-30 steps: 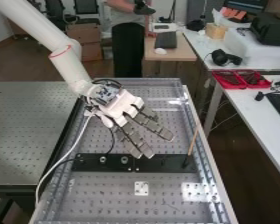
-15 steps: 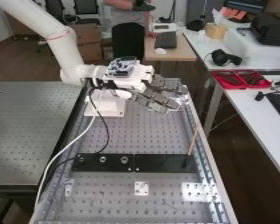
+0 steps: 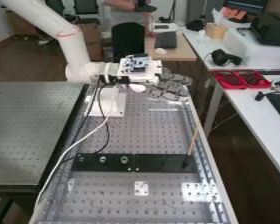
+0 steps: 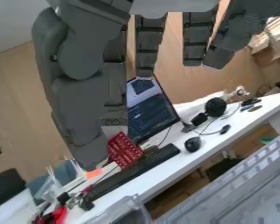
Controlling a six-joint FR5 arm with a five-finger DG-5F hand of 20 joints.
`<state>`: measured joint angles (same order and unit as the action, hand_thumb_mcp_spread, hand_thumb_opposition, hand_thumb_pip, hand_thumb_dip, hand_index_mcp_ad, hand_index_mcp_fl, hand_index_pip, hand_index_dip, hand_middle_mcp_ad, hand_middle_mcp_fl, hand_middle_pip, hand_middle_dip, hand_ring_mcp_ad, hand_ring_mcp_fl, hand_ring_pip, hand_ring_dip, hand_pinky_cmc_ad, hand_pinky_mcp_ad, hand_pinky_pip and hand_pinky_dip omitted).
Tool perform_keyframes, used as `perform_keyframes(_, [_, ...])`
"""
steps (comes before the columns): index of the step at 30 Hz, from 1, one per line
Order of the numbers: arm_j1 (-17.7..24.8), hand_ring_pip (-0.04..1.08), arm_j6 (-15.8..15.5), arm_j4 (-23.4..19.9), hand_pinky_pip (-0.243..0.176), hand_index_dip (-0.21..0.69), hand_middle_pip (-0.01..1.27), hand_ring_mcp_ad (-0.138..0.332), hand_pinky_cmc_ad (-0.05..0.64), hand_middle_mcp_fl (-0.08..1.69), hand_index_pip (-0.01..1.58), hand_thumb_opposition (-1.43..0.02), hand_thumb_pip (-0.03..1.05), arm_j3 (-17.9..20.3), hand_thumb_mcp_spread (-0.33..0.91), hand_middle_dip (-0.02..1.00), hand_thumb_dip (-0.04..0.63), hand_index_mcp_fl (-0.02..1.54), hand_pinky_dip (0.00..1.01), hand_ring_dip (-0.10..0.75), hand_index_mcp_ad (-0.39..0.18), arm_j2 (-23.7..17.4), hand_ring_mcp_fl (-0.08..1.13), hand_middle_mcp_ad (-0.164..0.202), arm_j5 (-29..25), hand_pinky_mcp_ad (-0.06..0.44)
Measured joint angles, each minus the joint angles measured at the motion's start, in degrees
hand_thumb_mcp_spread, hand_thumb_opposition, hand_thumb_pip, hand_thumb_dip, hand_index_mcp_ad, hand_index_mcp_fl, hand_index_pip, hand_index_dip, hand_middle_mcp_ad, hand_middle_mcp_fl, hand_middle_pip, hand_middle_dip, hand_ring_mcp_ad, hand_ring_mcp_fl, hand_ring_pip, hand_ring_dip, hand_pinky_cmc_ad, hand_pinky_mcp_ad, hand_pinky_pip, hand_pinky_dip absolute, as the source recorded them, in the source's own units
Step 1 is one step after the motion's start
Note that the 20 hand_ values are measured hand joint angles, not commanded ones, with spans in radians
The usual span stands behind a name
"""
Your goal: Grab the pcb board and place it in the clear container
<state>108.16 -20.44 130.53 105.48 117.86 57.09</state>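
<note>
Hand hangs above the bench; slanted stick stands well apart.

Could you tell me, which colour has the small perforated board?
The board is red; it shows best in the wrist view.

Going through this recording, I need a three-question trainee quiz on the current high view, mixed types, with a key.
1. True or false: the hand is nearer the bench's far end than its near end.
2. What colour is the tray on the white desk beside the bench?
A) Blue
B) Red
C) Yellow
3. Fill in, by the view's own sides: the thin, tilted stick meets the black strip near the strip's ____ end.

Key: 1 true; 2 B; 3 right
</note>
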Motion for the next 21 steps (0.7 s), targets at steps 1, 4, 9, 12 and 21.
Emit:
perform_keyframes(1, [0.0,0.10,0.1,0.1,-0.045,0.255,0.13,0.211,0.326,0.15,1.15,-0.90,0.37,-0.1,0.70,0.17,0.202,0.80,0.20,0.059,-0.152,0.1,0.08,-0.010,0.2,0.183])
perform_keyframes(4, [0.1,0.10,1.5,1.1,-0.045,0.257,0.13,0.211,0.326,0.15,1.14,-0.91,0.37,-1.4,0.71,0.17,0.202,0.81,0.20,0.059,-0.152,1.3,0.08,-0.010,2.3,0.183])
perform_keyframes(9, [0.3,0.10,2.6,2.3,-0.045,0.257,0.13,0.211,0.326,0.15,1.14,-0.91,0.37,-3.0,0.71,0.17,0.202,0.81,0.20,0.059,-0.152,2.8,0.08,-0.010,4.4,0.183])
perform_keyframes(12, [0.4,0.10,3.1,2.9,-0.045,0.257,0.13,0.211,0.326,0.15,1.14,-0.91,0.37,-3.8,0.71,0.17,0.202,0.81,0.20,0.059,-0.152,3.6,0.08,-0.010,5.2,0.185])
perform_keyframes(21, [0.9,0.10,4.7,4.8,-0.047,0.257,0.13,0.211,0.328,0.15,1.14,-0.91,0.37,-6.0,0.71,0.17,0.202,0.81,0.20,0.059,-0.152,6.4,0.08,-0.010,5.9,0.183])
